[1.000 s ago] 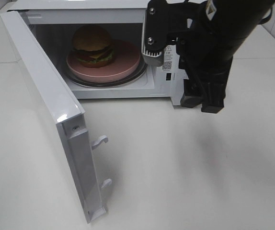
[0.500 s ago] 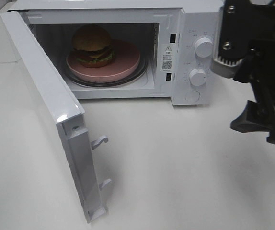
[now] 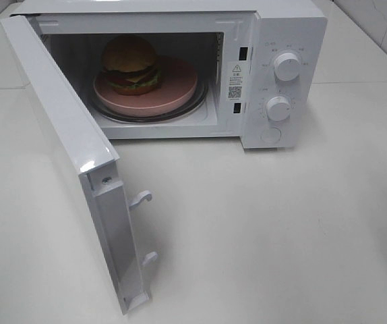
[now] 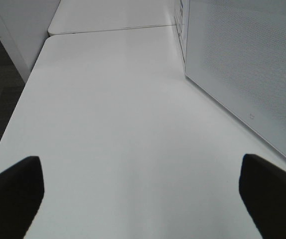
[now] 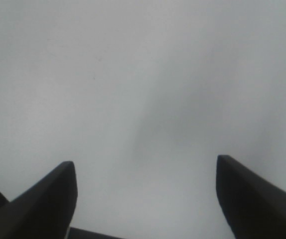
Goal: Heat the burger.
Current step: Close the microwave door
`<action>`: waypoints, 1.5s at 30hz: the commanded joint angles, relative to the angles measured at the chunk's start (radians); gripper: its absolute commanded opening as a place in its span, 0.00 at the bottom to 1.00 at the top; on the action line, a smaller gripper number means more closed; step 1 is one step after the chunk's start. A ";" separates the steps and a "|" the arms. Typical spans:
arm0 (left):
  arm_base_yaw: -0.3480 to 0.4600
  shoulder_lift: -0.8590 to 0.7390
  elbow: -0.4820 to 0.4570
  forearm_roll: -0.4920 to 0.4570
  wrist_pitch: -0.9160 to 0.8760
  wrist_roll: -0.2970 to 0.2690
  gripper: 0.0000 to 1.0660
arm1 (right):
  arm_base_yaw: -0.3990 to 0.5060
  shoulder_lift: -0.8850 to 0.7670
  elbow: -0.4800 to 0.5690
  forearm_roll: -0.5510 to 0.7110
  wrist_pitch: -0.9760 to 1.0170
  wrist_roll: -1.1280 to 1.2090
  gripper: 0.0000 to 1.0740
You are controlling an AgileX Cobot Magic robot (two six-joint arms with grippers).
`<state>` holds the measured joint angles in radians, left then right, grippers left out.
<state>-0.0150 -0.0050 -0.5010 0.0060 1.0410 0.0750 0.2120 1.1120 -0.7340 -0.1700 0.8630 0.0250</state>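
- The microwave [image 3: 281, 40] stands on the white table [image 3: 261, 229] with its door [image 3: 65, 135] swung wide open on the hinge side.
- The burger [image 3: 130, 62] is inside the microwave, sitting on a round pink plate [image 3: 176, 84], toward the door-hinge side of the cavity and nearer the back wall.
- The plate rests on the glass turntable [image 3: 197, 108].
- Two white knobs, the upper [image 3: 286, 65] and the lower [image 3: 278, 108], sit one above the other on the microwave's control panel.
- The left gripper [image 4: 142, 194] hovers over bare table on the outer side of the open door; its fingers [image 4: 13, 191] are spread wide, with nothing between them.
- The right gripper [image 5: 148, 196] hangs over plain table too, with the microwave out of its camera's sight; its fingers [image 5: 58, 196] are apart and hold nothing.
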 commanded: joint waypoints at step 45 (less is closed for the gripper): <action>-0.005 -0.020 0.002 0.000 -0.007 -0.002 0.95 | -0.163 -1.068 0.244 0.055 0.099 -0.025 0.77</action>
<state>-0.0150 -0.0050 -0.5010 0.0060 1.0410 0.0750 0.0530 0.0540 -0.4920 -0.1190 0.9660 0.0200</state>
